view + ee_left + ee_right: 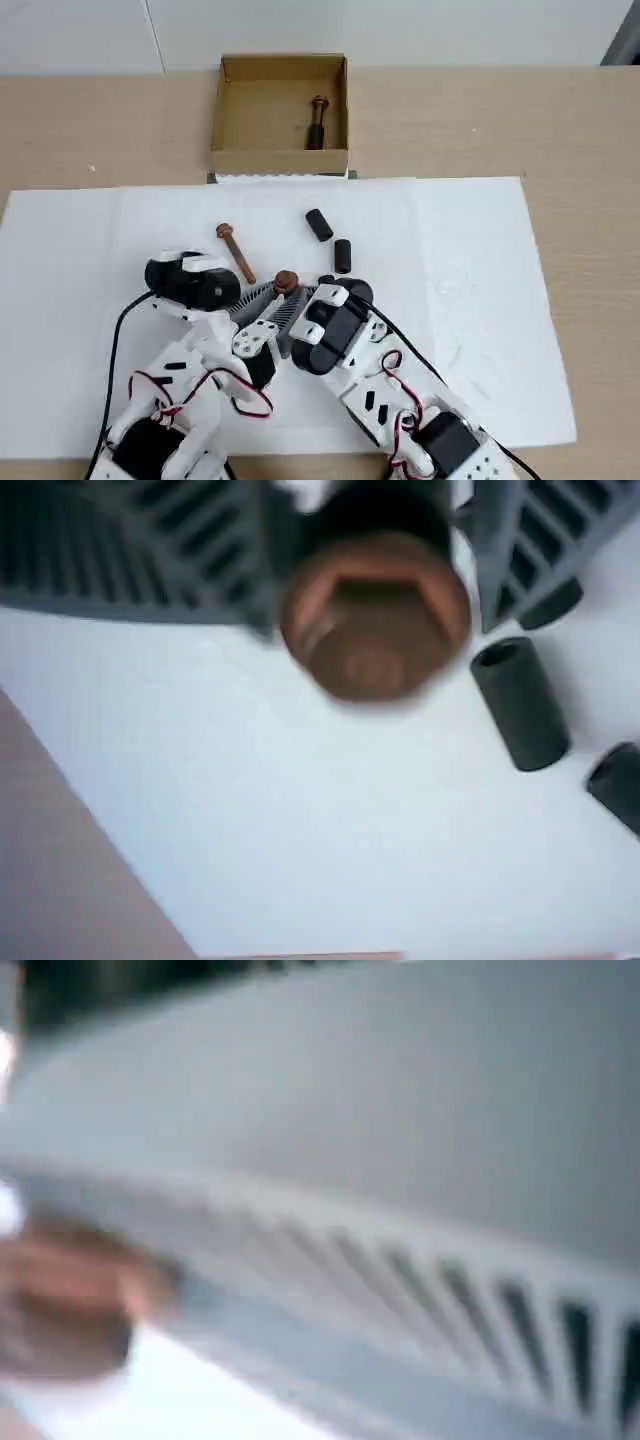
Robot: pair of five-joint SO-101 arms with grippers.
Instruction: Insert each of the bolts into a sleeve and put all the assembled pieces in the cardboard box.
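Your left pincer (376, 595) is pressed onto a brown bolt (372, 630), its ribbed grey fingers (150, 550) standing open on both sides of it. The bolt's long axis runs straight away from the wrist camera, so you look onto the six-sided head and the shaft is hidden behind it. In the high view the head faces up.

Just beyond the pincer's tips, the nearer sleeve (343, 255) lies on its side on the white sheet (480, 260), its long axis pointing away from the pincer. The farther sleeve (319, 225) lies a little past it, slanted and not touching it.

A second bolt (236, 252) lies flat beside the left pincer, on the side away from your right pincer (322, 290). Its head is at the far end and its shaft slants back toward the tips.

The right pincer sits close against the left one, by the first bolt. You cannot tell its state.

The cardboard box (228, 110) stands well beyond both, with one assembled piece (317, 122) lying inside.
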